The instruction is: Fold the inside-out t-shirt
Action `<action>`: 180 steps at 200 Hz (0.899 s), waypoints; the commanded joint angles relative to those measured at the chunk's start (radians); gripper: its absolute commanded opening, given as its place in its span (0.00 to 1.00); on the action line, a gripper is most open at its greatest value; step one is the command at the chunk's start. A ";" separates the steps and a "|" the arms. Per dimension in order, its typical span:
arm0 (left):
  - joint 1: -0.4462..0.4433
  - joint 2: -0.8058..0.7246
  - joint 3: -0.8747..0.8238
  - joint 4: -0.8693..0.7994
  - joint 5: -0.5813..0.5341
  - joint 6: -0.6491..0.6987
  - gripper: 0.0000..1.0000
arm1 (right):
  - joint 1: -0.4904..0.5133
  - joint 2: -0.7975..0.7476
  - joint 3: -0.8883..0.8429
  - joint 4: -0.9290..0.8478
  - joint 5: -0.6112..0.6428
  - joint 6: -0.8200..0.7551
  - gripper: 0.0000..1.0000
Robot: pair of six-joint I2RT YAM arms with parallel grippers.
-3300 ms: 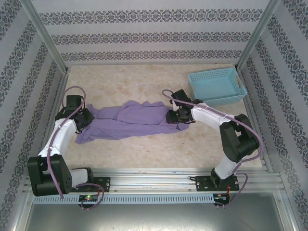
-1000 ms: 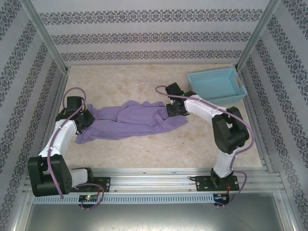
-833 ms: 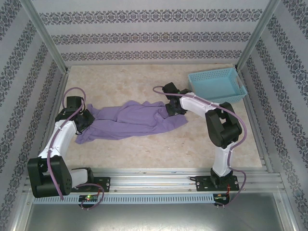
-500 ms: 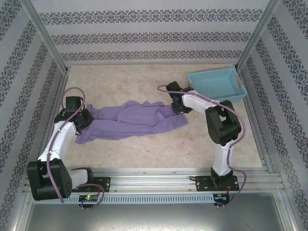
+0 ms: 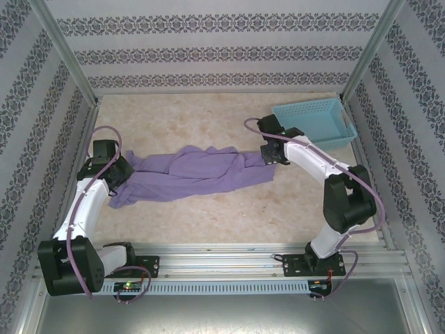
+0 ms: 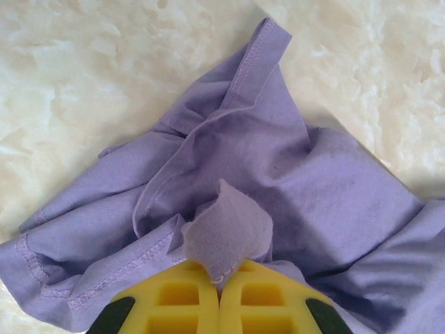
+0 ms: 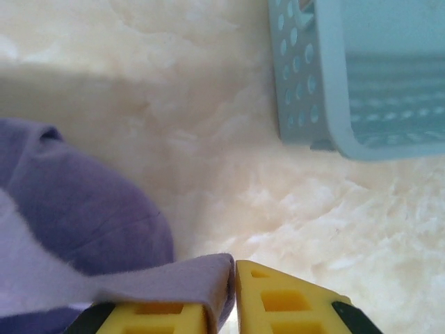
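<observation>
Left claw [image 6: 220,280] found pinched tight on a tuft of shirt [image 5: 188,174]; right claw [image 7: 233,277] narrow, nipping the opposite edge. Shirt lying bunched and stretched along the surface [image 5: 208,223] between both claws, its right end near basket [image 5: 313,124] but apart from it. Recommended for the step in hand: lift both ends level, draw apart evenly, keep cloth off basket, guard the thin right-hand hold against slipping. Count: one shirt, one basket, two claws.
</observation>
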 commanded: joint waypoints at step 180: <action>0.003 -0.013 -0.022 -0.008 -0.005 0.019 0.00 | -0.052 0.155 -0.001 0.065 -0.181 0.070 0.34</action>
